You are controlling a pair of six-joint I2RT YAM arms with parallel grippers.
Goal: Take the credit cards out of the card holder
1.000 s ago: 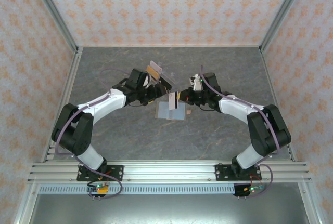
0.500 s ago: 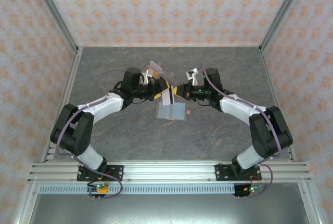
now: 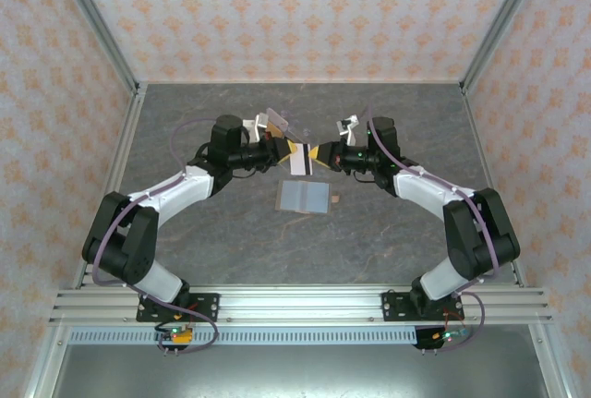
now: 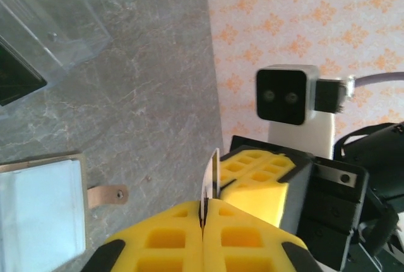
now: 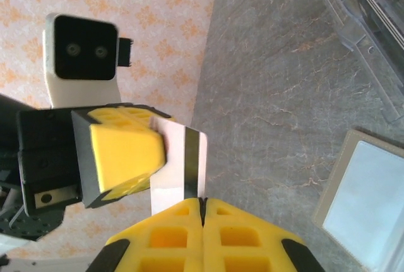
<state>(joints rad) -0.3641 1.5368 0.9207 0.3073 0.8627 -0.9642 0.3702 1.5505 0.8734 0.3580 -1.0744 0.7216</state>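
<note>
One credit card [image 3: 299, 158], white with a black stripe, hangs in the air between both grippers. My left gripper [image 3: 284, 152] is shut on its left edge, and in the left wrist view the card [image 4: 213, 174] stands edge-on in the yellow pads [image 4: 203, 212]. My right gripper [image 3: 320, 154] is shut on the opposite edge; from its wrist the card [image 5: 180, 165] stands above the pads [image 5: 202, 202]. The clear plastic holder [image 3: 277, 124] stands just behind the left gripper. The open card holder, with pale grey-blue sleeves, lies flat on the table in front.
A small tan tab [image 3: 335, 199] lies right of the open card holder. The clear holder [image 4: 50, 26] shows a black rectangle [image 4: 16, 79] inside. Metal frame posts and patterned walls close in the grey stone table [image 3: 388, 241] on three sides.
The right gripper carried the striped card up and toward the back. The left gripper swung over from the clear holder and closed on the card's other edge.
</note>
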